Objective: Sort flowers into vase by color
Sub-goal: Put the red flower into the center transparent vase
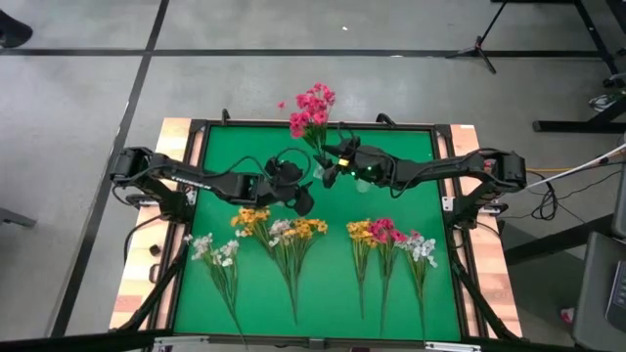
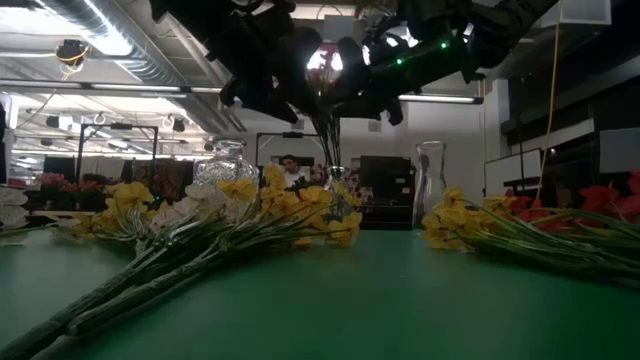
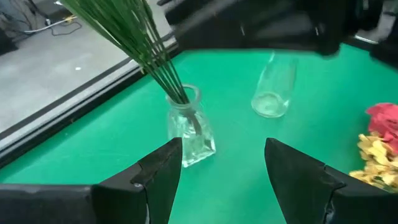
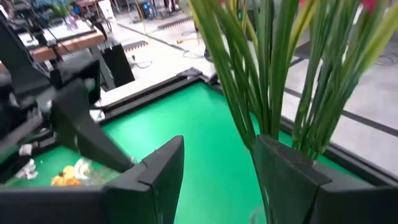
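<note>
2 matte black, jointed arms make up the robot: the left arm (image 1: 186, 178) and the right arm (image 1: 445, 168), each built of slim tubes between bulkier boxy joints. Black cables loop beside both bases. Small green lights glow on the right arm's wrist housing (image 1: 367, 171). Each wrist carries 2 flat, wedge-shaped black plastic fingers (image 3: 163, 177).

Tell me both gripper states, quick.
Left gripper: open, empty, facing the vase.
Right gripper: open, empty, beside the pink flowers' stems.
</note>
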Controlling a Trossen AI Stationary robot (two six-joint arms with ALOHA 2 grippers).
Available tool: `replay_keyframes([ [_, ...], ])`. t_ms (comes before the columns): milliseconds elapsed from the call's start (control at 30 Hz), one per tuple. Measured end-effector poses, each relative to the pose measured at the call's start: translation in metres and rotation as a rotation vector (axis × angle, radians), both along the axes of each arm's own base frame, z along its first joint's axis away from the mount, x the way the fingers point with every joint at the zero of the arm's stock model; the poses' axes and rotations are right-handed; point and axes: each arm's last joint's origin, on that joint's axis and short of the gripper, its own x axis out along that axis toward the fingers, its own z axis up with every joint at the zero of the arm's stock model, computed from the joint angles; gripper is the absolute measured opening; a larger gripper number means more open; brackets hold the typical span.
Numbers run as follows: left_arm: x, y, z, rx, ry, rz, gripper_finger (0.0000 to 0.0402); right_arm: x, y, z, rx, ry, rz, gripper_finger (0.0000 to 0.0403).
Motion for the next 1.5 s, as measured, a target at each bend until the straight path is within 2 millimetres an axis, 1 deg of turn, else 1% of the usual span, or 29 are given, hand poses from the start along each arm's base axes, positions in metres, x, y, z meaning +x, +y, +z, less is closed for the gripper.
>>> replay_keyframes([
  [200, 0.0, -0.012, 0.0, -0.019, -0.011, -0.024, 0.0224, -0.004, 0.001, 0.008, 0.002, -0.012, 0.006, 0.0198],
  [300, 0.0, -0.018, 0.0, -0.03, -0.024, -0.036, 0.0224, -0.014, 0.004, 0.016, 0.012, 0.035, 0.051, 0.0198],
  [433, 0.0, -0.028, 0.002, -0.036, -0.05, -0.064, 0.0224, -0.044, 0.012, 0.038, 0.067, 0.173, 0.098, 0.0198],
  [500, 0.0, -0.032, 0.002, -0.059, -0.072, -0.064, 0.0224, -0.064, 0.021, 0.051, 0.113, 0.247, 0.105, 0.0198],
  [600, 0.0, -0.036, 0.002, -0.095, -0.102, -0.05, 0.0224, -0.092, 0.037, 0.07, 0.195, 0.301, 0.101, 0.0198],
  [700, 0.0, -0.037, 0.002, -0.138, -0.138, -0.023, 0.0224, -0.117, 0.053, 0.079, 0.345, 0.311, 0.068, 0.0198],
  [800, 0.0, -0.037, 0.002, -0.179, -0.171, 0.005, 0.0224, -0.136, 0.072, 0.077, 0.487, 0.362, 0.046, 0.0198],
  [933, 0.0, -0.037, 0.002, -0.181, -0.172, 0.007, 0.0224, -0.148, 0.103, 0.067, 0.595, 0.473, 0.035, 0.0198],
  [1067, 0.0, -0.037, 0.002, -0.181, -0.172, 0.008, 0.0225, -0.155, 0.136, 0.059, 0.684, 0.541, 0.062, 0.0198],
  [1167, 0.001, -0.037, 0.003, -0.197, -0.177, -0.006, 0.0225, -0.161, 0.163, 0.055, 0.756, 0.543, 0.071, 0.0198],
  [1267, 0.003, -0.038, 0.005, -0.222, -0.208, -0.034, 0.0224, -0.166, 0.188, 0.048, 0.806, 0.531, 0.044, 0.0198],
  [1400, 0.004, -0.039, 0.007, -0.246, -0.247, -0.031, 0.0225, -0.167, 0.215, 0.031, 0.812, 0.519, -0.037, 0.0198],
  [1500, 0.004, -0.041, 0.007, -0.285, -0.277, -0.01, 0.0225, -0.163, 0.23, 0.015, 0.814, 0.522, -0.102, 0.0198],
])
